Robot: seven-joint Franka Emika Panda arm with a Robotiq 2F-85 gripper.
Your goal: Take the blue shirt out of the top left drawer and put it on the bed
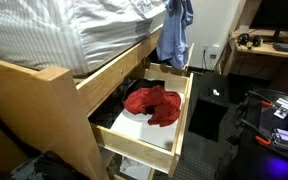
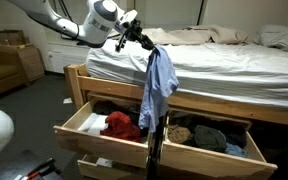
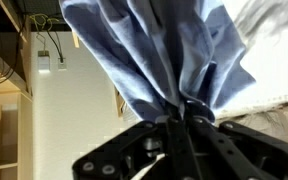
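Note:
The blue shirt (image 2: 159,85) hangs from my gripper (image 2: 144,42), which is shut on its top, at the front edge of the bed (image 2: 224,70). It hangs above the open top left drawer (image 2: 94,135). In an exterior view the shirt (image 1: 176,30) dangles at the mattress edge above the open drawer (image 1: 179,120). In the wrist view the shirt (image 3: 154,50) fills the upper middle of the picture, pinched between the fingers (image 3: 181,110).
A red garment (image 1: 152,102) lies in the open left drawer, also seen in an exterior view (image 2: 119,125). The right drawer (image 2: 209,140) is open with dark clothes. A desk (image 1: 269,50) and black equipment (image 1: 279,115) stand beside the bed.

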